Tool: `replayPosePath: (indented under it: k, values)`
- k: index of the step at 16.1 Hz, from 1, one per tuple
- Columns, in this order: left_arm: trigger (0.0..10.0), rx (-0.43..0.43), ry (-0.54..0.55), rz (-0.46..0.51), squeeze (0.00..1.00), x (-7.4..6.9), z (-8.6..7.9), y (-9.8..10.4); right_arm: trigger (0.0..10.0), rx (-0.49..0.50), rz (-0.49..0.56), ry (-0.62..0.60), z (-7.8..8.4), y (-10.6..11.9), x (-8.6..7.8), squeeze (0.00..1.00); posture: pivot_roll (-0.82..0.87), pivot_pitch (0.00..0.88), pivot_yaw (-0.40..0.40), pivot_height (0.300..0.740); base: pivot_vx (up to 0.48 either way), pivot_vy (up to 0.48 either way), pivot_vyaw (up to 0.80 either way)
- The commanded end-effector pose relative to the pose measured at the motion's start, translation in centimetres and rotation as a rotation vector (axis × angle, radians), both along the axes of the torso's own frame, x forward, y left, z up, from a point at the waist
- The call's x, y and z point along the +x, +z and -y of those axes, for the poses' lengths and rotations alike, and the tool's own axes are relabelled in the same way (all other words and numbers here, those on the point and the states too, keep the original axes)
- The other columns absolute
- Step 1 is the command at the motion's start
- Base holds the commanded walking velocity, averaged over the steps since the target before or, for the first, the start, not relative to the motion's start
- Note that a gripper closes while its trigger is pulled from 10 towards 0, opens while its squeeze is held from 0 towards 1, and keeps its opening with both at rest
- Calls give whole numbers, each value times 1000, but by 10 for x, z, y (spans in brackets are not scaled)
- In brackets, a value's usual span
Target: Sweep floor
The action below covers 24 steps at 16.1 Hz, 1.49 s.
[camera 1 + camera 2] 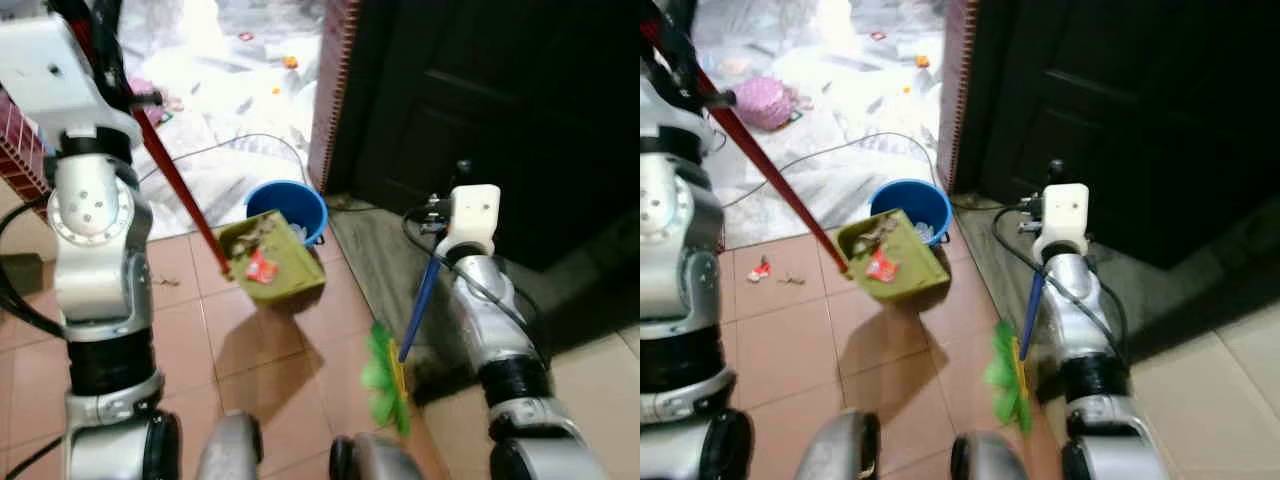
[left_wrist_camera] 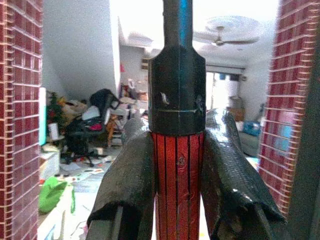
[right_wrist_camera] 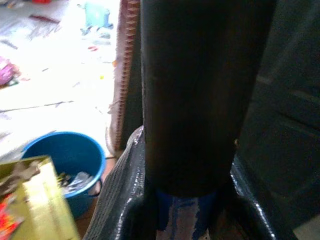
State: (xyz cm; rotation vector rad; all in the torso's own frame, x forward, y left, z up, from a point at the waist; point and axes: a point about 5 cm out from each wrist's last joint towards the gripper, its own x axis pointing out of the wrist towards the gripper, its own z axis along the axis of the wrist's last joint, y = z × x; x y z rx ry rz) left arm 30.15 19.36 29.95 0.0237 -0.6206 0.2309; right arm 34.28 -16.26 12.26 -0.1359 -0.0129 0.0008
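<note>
Leftmost, the left gripper [image 2: 177,165] is clamped on the red handle [image 1: 175,180] of a long-handled olive-green dustpan [image 1: 275,262], its two black fingers [image 2: 127,185] pressed to either side of the ribbed red shaft just below a black collar. That handle slants down to the pan, which is tipped up off the tiled floor [image 1: 260,400] and carries scraps, among them a red wrapper [image 1: 262,267]. Just behind the pan stands a blue bucket [image 1: 300,205] with some rubbish already inside, close to the corner of a brick pillar [image 1: 335,90]. Farther right, the right gripper [image 3: 187,200] is closed around the blue broom handle [image 1: 420,300], whose green bristles [image 1: 385,380] rest on the floor beside the dark door [image 1: 480,110]. By the look of it the sweeping is largely done here: litter is gathered in the pan, and emptying it into the bucket remains. A few bits [image 1: 765,270] lie on the tiles to the left, and the pale floor beyond is scattered with more.
</note>
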Motion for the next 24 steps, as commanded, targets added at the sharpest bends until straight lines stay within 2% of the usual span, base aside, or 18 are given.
replayPosePath:
  k: [1,7,16,24]
  values:
    - [10000,34,25,84,0,-6,0,16,10000,-13,23,-18,8,4,0,0,-10,141,-65,740,461,0,0]
    - [10000,65,82,96,0,-4,-7,19,10000,-14,20,-17,8,2,-1,0,-11,142,-62,740,436,0,0]
    - [10000,95,93,130,0,-2,-7,26,10000,-14,18,-7,6,1,-2,0,-10,141,-64,740,428,0,0]
    - [10000,165,107,167,0,0,-2,31,10000,-15,14,2,5,0,-2,0,-9,139,-69,740,358,30,0]
